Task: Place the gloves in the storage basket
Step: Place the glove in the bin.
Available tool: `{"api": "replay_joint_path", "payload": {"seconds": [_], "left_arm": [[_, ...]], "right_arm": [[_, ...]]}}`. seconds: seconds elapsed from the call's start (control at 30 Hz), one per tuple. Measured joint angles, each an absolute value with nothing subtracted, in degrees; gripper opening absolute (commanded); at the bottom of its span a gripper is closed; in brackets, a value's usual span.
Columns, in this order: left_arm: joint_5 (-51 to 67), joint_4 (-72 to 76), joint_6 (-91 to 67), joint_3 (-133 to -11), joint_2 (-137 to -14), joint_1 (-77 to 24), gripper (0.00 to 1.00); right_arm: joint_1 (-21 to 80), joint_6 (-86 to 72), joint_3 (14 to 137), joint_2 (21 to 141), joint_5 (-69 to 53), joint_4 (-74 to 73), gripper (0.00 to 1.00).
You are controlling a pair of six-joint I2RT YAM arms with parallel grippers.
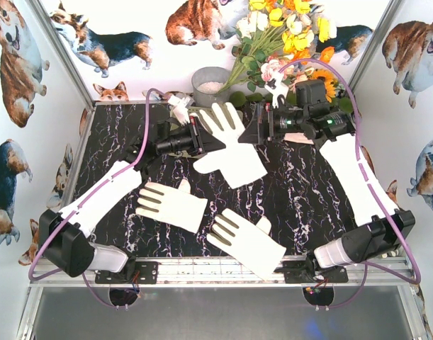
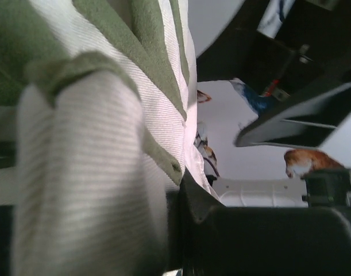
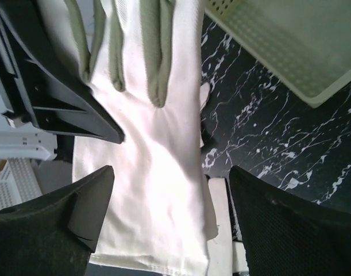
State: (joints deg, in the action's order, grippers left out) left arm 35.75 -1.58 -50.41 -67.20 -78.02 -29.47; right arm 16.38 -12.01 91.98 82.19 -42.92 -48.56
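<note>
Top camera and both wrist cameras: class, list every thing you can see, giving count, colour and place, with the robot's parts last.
Lifted glove: one, cream-white with grey patches, raised mid-table.
Flat gloves: two, same colours, near half of table; the second further right.
Storage basket: one, pale yellow-cream, on the table.
Pot: one, grey, back edge.
Flowers: one bunch, yellow, white, orange, back right.
Table: one, black marbled.
Left pincer: black, shut on lifted glove.
Right pincer: black, open, beside lifted glove.
</note>
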Motion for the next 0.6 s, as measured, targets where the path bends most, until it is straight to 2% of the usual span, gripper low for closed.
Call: {"api": "replay_joint_path", "payload": {"seconds": [0.2,0.6], "left_arm": [[26.98,-5.19,-56.12,-66.41,-78.02,-28.38,0.0],[9.39,-2.26,-67.46,-65.65,-81.03,-26.65,0.0]], "right_arm": [[16.16,-15.99,91.94,79.81,-37.8,-43.77,0.99],[15.16,-18.31,88.25,74.35,-30.26,-40.8,1.0]]}}
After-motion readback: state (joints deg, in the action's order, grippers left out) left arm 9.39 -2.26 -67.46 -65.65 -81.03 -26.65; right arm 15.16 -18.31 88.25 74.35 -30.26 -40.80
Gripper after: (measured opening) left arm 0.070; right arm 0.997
